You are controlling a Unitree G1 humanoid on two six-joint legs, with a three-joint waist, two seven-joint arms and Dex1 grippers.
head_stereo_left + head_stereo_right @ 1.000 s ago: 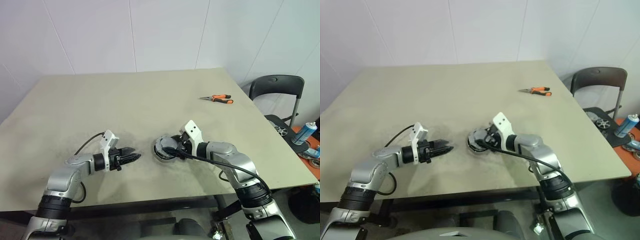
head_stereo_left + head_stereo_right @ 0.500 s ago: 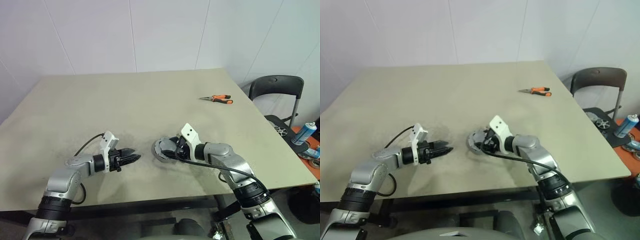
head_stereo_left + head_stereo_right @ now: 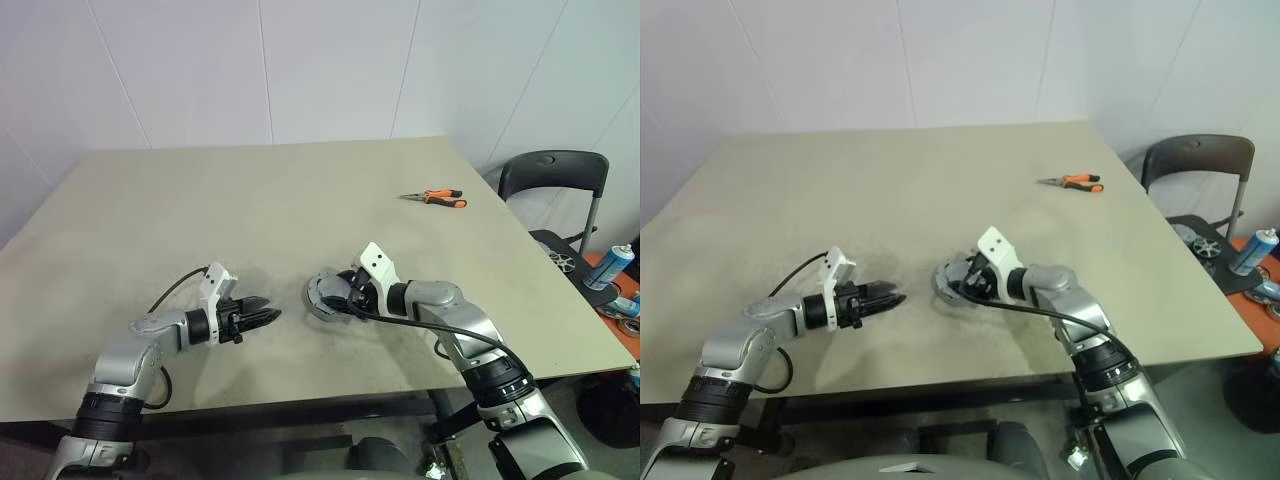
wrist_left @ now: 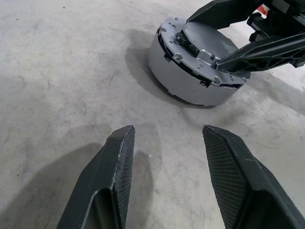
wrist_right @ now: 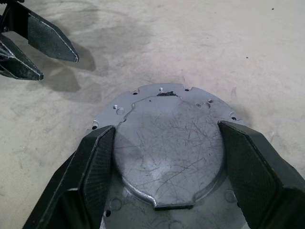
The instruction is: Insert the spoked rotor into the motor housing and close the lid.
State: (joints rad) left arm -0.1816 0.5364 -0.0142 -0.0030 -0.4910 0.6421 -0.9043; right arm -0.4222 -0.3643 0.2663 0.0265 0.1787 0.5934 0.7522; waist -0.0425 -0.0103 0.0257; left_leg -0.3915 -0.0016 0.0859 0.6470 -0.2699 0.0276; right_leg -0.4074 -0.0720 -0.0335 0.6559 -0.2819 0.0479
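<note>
A round grey motor housing (image 4: 183,83) stands on the table in front of me, with the dull grey lid (image 5: 167,148) lying on top of it. My right gripper (image 5: 165,126) reaches over it from the right, and its two black fingers (image 5: 95,167) press on opposite sides of the lid's raised, scratched centre. In the left eye view this gripper (image 3: 335,297) covers much of the lid. My left gripper (image 3: 272,315) hovers a short way left of the housing, pointing at it, open with nothing between its fingers (image 4: 116,162). The spoked rotor lies on a chair to the right of the table.
Orange-handled pliers (image 3: 437,197) lie far back on the right of the beige table (image 3: 250,210). A black chair (image 3: 555,178) and a spray can (image 3: 610,265) stand beyond the table's right edge.
My right hand has edged a little to the left over the lid and its wrist has turned slightly. The left arm has kept still.
</note>
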